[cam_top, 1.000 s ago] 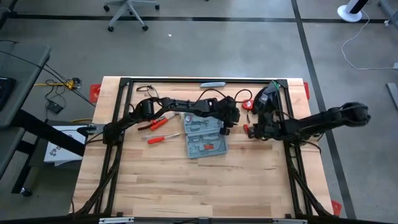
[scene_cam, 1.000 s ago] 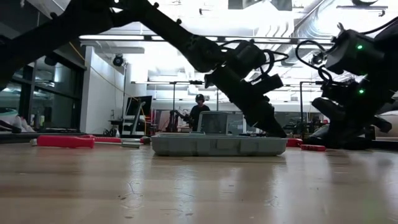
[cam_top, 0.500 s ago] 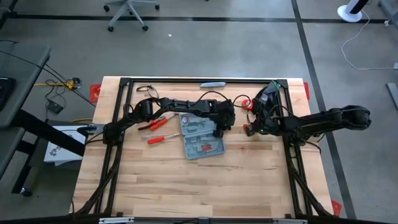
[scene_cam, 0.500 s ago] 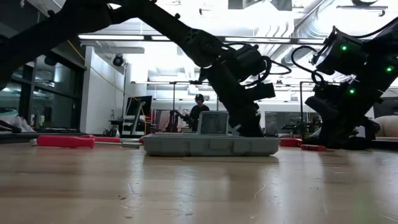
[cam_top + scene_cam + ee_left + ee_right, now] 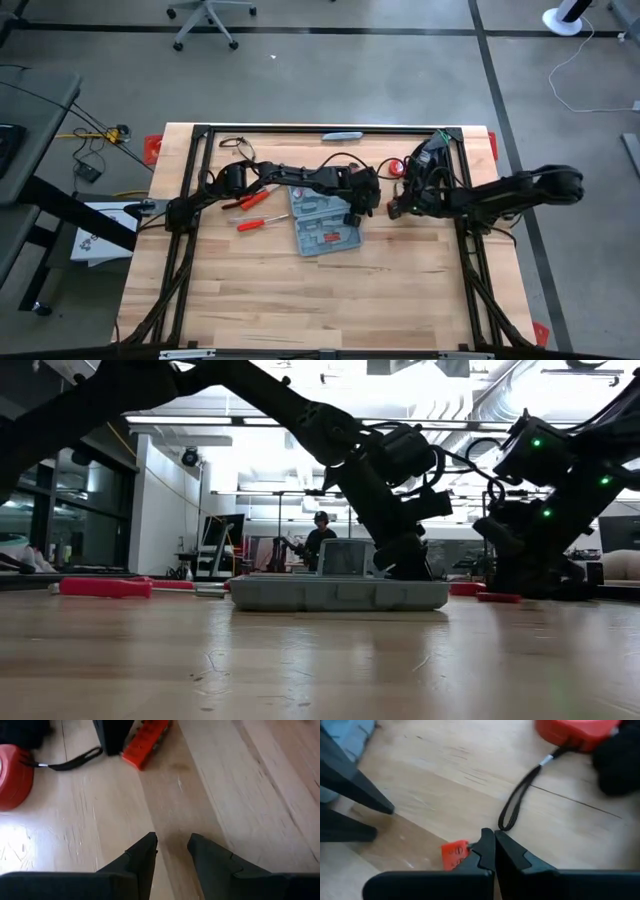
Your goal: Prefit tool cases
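The blue-grey tool case (image 5: 325, 226) lies flat at mid-table, with red-handled pieces showing in it; the low view shows its long side wall (image 5: 338, 594). My left gripper (image 5: 355, 211) stands open at the case's right edge, slanting down, with only bare wood between its fingers (image 5: 172, 845). My right gripper (image 5: 400, 207) is shut just right of it, tips near the table (image 5: 494, 840). A small red block (image 5: 454, 854) lies right beside one of its fingers. My left gripper stands against the case's right edge, but its own body hides that place, so I cannot tell whether it touches the case. My right gripper has the small red block (image 5: 456, 851) against the outer side of one finger; whether they touch I cannot tell.
A red tape measure (image 5: 395, 167) with a black strap loop (image 5: 517, 802) sits behind both grippers. Red-handled screwdrivers (image 5: 258, 210) lie left of the case. A slim grey-blue bar (image 5: 342, 135) rests at the far edge. The near half of the table is bare wood.
The case has slid a little toward the table's left edge, staying flat. My left gripper has gone the same way with it and tipped steeper down. My right gripper has moved toward the table's left, closer to the small red block and the left gripper.
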Robot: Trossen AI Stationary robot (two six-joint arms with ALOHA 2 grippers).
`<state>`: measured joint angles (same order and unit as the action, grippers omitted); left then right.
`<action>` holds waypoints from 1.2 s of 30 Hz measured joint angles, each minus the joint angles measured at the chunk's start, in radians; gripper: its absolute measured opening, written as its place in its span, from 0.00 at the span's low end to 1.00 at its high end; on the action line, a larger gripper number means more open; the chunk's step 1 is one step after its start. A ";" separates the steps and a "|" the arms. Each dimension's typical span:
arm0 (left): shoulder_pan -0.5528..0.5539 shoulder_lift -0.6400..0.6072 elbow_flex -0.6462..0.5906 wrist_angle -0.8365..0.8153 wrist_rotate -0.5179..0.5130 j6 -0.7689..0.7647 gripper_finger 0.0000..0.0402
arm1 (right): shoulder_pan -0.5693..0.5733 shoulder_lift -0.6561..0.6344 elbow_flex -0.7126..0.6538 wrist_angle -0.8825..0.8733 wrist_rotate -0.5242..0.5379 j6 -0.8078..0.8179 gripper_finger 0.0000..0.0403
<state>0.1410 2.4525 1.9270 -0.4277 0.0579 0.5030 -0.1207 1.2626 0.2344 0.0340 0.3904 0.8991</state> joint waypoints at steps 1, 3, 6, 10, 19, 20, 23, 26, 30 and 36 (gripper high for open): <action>0.000 0.000 0.000 -0.002 0.000 0.000 0.30 | 0.000 0.009 0.000 0.022 -0.003 -0.007 0.00; 0.000 0.000 0.000 -0.005 0.001 0.000 0.30 | 0.000 0.019 -0.002 0.058 -0.014 -0.020 0.00; -0.001 0.000 0.000 -0.006 0.001 0.000 0.30 | -0.001 0.020 -0.002 0.080 -0.044 -0.029 0.00; -0.007 0.001 0.000 -0.002 0.000 -0.001 0.30 | 0.009 0.020 -0.002 0.080 -0.064 -0.029 0.00; -0.023 0.003 -0.002 0.038 -0.037 -0.002 0.30 | 0.033 -0.012 -0.005 0.066 0.012 -0.052 0.00; -0.023 0.003 -0.002 0.043 -0.051 -0.003 0.30 | 0.033 -0.025 -0.006 0.064 0.018 -0.064 0.00; -0.023 0.004 -0.002 0.061 -0.066 -0.003 0.31 | 0.033 -0.069 -0.006 0.054 0.033 -0.069 0.00; -0.019 0.006 -0.003 0.085 -0.026 -0.004 0.35 | 0.033 -0.115 -0.006 -0.003 0.045 -0.070 0.00; -0.007 0.006 -0.003 0.120 0.049 -0.022 0.42 | 0.032 -0.176 -0.006 -0.084 0.047 -0.065 0.01; 0.020 0.006 -0.003 0.178 0.152 -0.031 0.55 | 0.032 -0.259 -0.005 -0.116 0.043 -0.068 0.11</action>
<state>0.1614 2.4584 1.9240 -0.2502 0.2104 0.4721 -0.0887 1.0031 0.2291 -0.0816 0.4336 0.8306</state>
